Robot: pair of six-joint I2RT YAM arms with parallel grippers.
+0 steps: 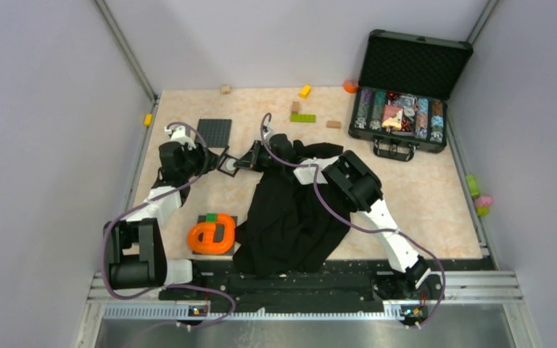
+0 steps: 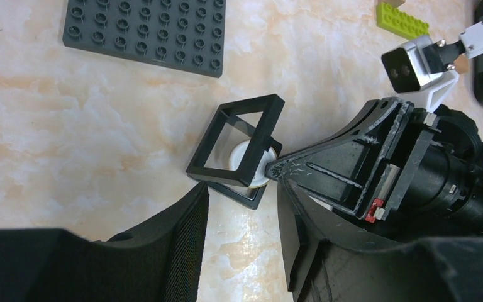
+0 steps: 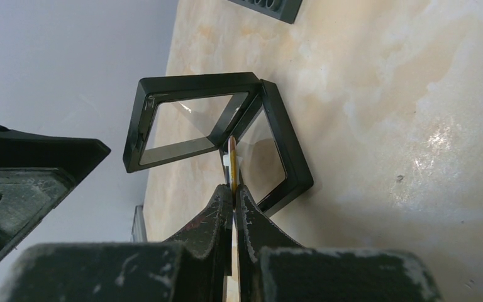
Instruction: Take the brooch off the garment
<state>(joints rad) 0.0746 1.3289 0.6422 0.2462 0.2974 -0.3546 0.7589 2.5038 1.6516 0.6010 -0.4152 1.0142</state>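
Marbled beige surface (image 3: 415, 94), my right end effector (image 3: 233, 189) was pressed together on the brooch (image 3: 232, 156), which stood edge-on at the open black frame box (image 3: 277, 145), my left end effector (image 2: 242, 251) hung spread and empty just short of that box, black garment (image 1: 290, 217) lay behind my right end effector

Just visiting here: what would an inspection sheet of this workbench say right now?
Surface: beige marbled tabletop.
Job's things: brooch away from the black garment, at an open frame box.
Clutter: chip case, orange loop, grey studded plate, loose blocks.
Grippers: right gripper shut on the brooch; left gripper jaws apart just short of the box, empty.
Cables: purple cable looping along each arm.
Surroundings: grey walls; small toys beyond the right edge.
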